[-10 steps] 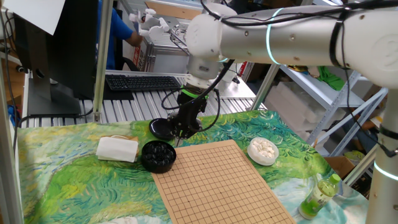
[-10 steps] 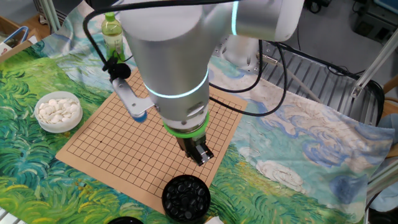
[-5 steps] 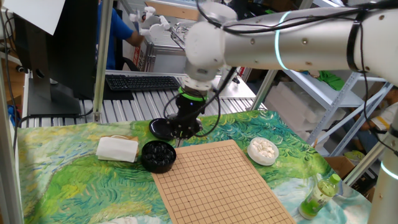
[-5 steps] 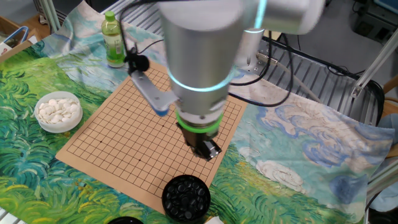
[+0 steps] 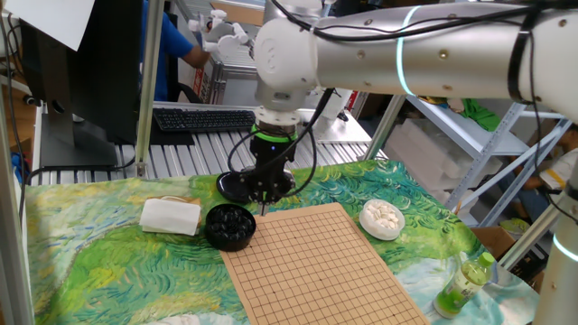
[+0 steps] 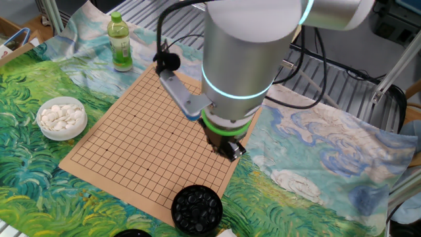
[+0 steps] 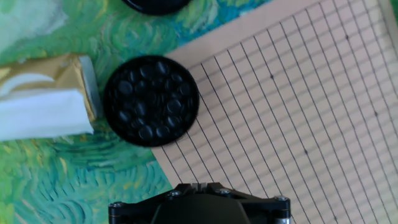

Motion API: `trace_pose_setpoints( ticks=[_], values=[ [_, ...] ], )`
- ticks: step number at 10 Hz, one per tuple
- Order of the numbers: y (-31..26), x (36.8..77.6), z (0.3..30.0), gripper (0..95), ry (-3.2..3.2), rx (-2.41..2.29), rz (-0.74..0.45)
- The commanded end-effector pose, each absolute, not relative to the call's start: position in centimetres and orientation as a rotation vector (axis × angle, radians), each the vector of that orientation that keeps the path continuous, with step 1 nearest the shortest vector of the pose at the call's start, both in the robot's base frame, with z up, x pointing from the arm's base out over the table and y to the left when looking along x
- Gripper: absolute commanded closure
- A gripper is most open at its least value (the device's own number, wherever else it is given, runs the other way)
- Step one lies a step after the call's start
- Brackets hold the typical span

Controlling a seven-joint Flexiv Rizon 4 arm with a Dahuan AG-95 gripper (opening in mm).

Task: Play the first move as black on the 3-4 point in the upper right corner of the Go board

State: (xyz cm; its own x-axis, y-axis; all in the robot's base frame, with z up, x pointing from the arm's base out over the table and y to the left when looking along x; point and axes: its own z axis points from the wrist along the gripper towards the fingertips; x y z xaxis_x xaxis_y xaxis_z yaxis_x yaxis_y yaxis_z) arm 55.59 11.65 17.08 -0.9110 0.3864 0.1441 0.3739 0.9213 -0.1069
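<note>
Hand view looks down on a bowl of black stones (image 7: 151, 101) touching the Go board (image 7: 298, 118) at its corner — a white packet (image 7: 43, 102) alongside. Robot's hand (image 5: 264, 200) hangs above the board's left edge, fingers pressed together; no stone visible between them.

One fixed view sits high at the near side of the desk (image 5: 108, 262), looking across the Go board (image 5: 316, 262) toward the shelves at the back, from a fair way off. The other fixed view looks down steeply from the opposite side and closer in, so both share the board, the bowl of black stones (image 6: 196, 209) and the bowl of white stones (image 6: 61, 118). The hand view stares straight down from close up, catching the board's corner and the black bowl.
</note>
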Motion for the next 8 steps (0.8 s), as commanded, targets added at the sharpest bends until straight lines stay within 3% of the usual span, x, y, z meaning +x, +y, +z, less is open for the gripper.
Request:
trace_pose_setpoints(
  ticks=[1, 3, 7, 8],
  values=[
    [11.77, 55.73, 17.08, 95.0, -2.967, -0.543, 0.058],
    [11.77, 55.73, 17.08, 95.0, -2.995, -0.575, 0.028],
    [11.77, 55.73, 17.08, 95.0, -3.020, -0.492, -0.158],
    [11.77, 55.73, 17.08, 95.0, -3.041, -0.519, -0.126]
  ],
)
